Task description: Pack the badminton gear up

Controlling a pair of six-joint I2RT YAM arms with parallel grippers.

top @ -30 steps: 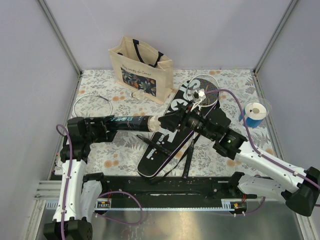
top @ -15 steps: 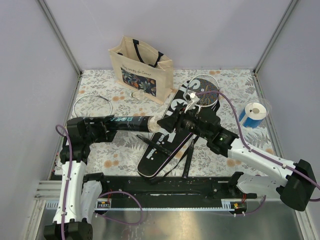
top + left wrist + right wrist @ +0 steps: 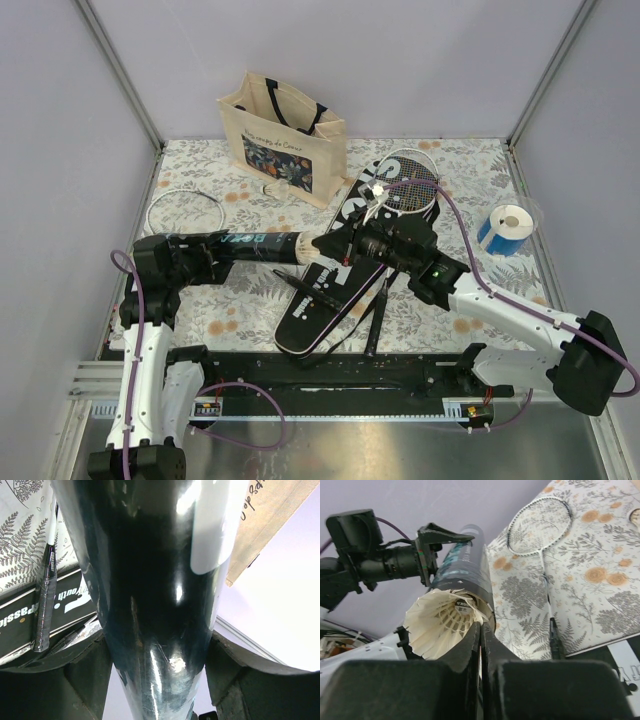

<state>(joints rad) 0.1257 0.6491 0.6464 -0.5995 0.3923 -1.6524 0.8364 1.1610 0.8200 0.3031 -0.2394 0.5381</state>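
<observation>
- Shuttlecock (image 3: 445,625): white feathers, seated skirt-out in the open mouth of the black tube (image 3: 465,565), centre-left of the right wrist view. The feathers flare past the rim, so we judge it not fully pushed home.
- Black tube: held level above the table, left of centre in the top view, mouth toward frame centre. The left gripper (image 3: 157,640) clamps its body, one finger on each side.
- Right gripper (image 3: 481,630): jaws drawn together to a thin slit, tips against the right edge of the feathers at the tube rim. We cannot tell whether a feather is nipped or only pressed.
- Racket cover (image 3: 318,300): lies diagonally at the centre of the top view, beneath the right gripper.
- First racket (image 3: 412,187): head over the cover's wide end, upper right of centre. We cannot tell whether it is tucked inside. The small white piece (image 3: 379,190) beside it is part of the right arm.
- Second racket (image 3: 185,211): head out on the table at left, handle reaching the cover.
- Progress, our judgement: shuttlecock loading is in hand. The rackets, the tube and closing the cover remain.
- Writing: the fragments "outh" and "assic" show in white on the cover, lower left of the left wrist view. The teal letters on the tube, the script on the tote bag (image 3: 285,135) and the shuttlecock's cork band are all too small to read.
</observation>
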